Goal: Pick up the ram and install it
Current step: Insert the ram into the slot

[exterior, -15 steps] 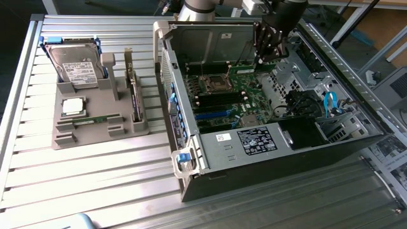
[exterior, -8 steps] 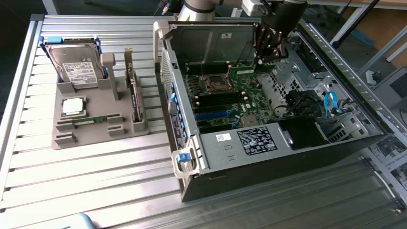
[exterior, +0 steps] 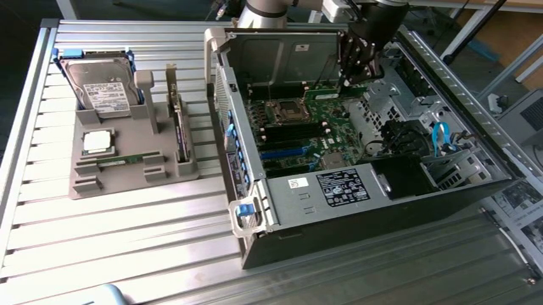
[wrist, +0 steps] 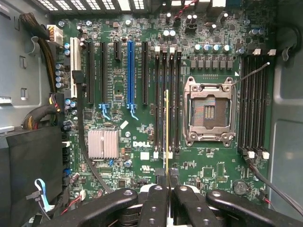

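Misalignment threatens: the gripper (wrist: 167,182), clamped on the ram (wrist: 166,127) edge-on over the memory slots (wrist: 156,94), could jam it against a slot wall

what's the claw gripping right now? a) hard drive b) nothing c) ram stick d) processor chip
c: the claw is shut on the thin ram stick, seen edge-on over the memory slots beside the empty processor socket.
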Robot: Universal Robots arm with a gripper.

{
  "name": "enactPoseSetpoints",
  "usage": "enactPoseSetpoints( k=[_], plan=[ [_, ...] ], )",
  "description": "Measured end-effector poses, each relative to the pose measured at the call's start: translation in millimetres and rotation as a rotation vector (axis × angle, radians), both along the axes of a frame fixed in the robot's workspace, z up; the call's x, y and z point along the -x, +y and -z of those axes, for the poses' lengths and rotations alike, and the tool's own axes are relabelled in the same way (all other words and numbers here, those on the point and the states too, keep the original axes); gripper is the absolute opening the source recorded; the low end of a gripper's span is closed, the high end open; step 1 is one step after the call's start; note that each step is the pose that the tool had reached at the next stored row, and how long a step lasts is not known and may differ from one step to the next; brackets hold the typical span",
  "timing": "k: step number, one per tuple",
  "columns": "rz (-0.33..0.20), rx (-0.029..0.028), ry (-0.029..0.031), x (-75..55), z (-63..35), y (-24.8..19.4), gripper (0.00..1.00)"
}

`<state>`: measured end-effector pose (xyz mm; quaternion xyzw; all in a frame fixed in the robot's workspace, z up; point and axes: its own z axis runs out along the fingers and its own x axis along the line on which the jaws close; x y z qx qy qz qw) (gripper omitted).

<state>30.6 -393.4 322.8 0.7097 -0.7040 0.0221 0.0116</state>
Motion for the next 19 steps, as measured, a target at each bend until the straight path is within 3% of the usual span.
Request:
enactPoseSetpoints(
  k=[19],
  plan=[
    [0.000, 0.0029, 0.0000, 0.2, 7.1, 0.4, 0.12]
  ],
)
